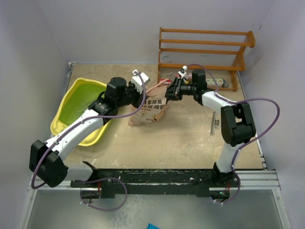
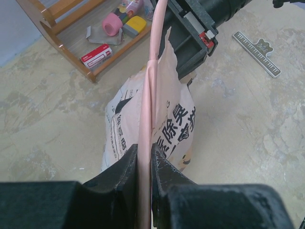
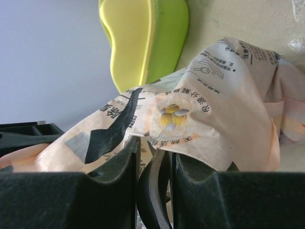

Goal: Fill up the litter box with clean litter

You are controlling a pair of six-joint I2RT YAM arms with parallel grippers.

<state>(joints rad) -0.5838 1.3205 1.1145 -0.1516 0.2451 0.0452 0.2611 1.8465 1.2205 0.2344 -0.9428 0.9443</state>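
Left gripper pressed onto the bag's pink top edge; right gripper pinching its printed flap. Bag stands mid-table, near the litter box at left, whose green interior appears indistinct.

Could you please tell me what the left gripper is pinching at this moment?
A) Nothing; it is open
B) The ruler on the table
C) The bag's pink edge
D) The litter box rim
C: in the left wrist view the left gripper is closed on the thin pink edge of the bag, which runs up from between its fingers.
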